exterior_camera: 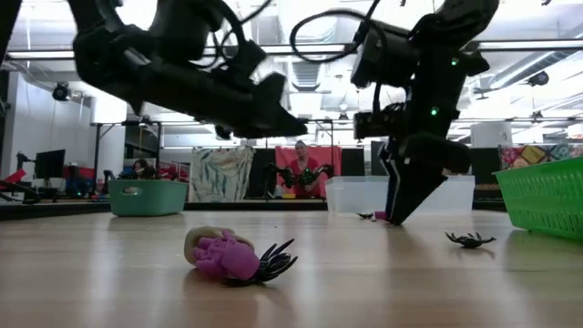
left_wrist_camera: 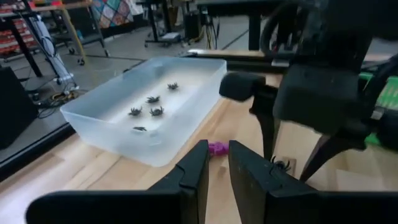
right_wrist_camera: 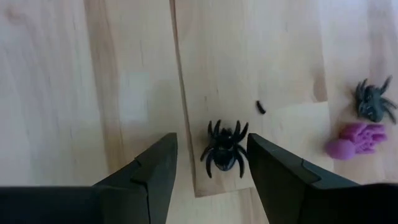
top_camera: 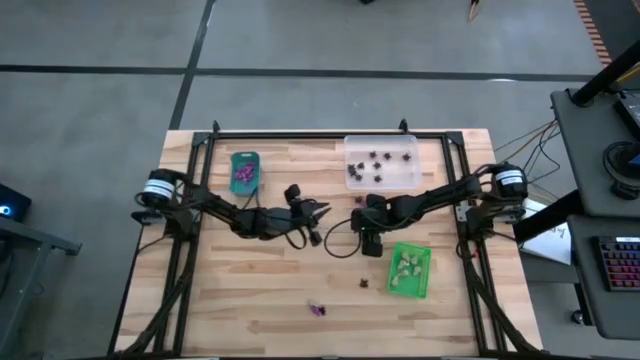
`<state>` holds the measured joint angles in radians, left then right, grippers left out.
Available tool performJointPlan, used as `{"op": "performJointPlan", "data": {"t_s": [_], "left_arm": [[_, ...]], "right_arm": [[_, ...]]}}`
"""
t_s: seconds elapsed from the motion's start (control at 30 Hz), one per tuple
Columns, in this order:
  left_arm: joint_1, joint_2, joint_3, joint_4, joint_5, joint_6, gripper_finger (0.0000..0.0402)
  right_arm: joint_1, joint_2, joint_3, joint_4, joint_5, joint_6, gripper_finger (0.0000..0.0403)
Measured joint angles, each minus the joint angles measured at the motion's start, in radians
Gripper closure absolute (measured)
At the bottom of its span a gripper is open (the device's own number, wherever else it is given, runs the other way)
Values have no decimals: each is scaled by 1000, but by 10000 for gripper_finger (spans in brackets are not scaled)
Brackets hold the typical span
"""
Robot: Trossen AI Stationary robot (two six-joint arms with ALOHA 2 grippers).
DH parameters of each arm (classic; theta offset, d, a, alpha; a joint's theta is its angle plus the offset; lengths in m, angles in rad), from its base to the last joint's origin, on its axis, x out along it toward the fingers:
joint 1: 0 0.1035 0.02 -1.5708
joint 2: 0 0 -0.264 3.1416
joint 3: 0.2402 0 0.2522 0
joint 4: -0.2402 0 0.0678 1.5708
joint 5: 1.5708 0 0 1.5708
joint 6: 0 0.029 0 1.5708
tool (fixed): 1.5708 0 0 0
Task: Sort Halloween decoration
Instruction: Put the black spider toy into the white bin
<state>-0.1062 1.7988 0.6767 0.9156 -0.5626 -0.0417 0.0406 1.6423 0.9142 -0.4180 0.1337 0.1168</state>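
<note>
Right tool (right_wrist_camera: 211,165) part open, tips down on the wooden desk (top_camera: 250,300) at frame centre, straddling a small black plastic spider (right_wrist_camera: 224,149), not yet pinched. Could slip off such a tiny, low trinket, or flick it toward the purple one (right_wrist_camera: 356,140) nearby. Left tool (left_wrist_camera: 214,177) nearly closed, empty, hovering left of centre.

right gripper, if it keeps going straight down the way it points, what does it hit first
Most likely the black spider lying on the wooden table. The right gripper points down with open jaws on either side of it. How far above the spider it hangs is hard to judge.
</note>
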Motion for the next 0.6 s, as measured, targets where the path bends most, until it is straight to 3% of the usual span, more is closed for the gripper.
{"op": "performJointPlan", "data": {"t_s": [0.33, 0.6], "left_arm": [[-4, -66, -92, 74, -4, -23, 357], [-4, -61, -89, 83, -4, -24, 357]], "right_arm": [[-4, 67, 67, -56, 14, -14, 223], [-8, 57, 66, -50, -3, -31, 310]]}}
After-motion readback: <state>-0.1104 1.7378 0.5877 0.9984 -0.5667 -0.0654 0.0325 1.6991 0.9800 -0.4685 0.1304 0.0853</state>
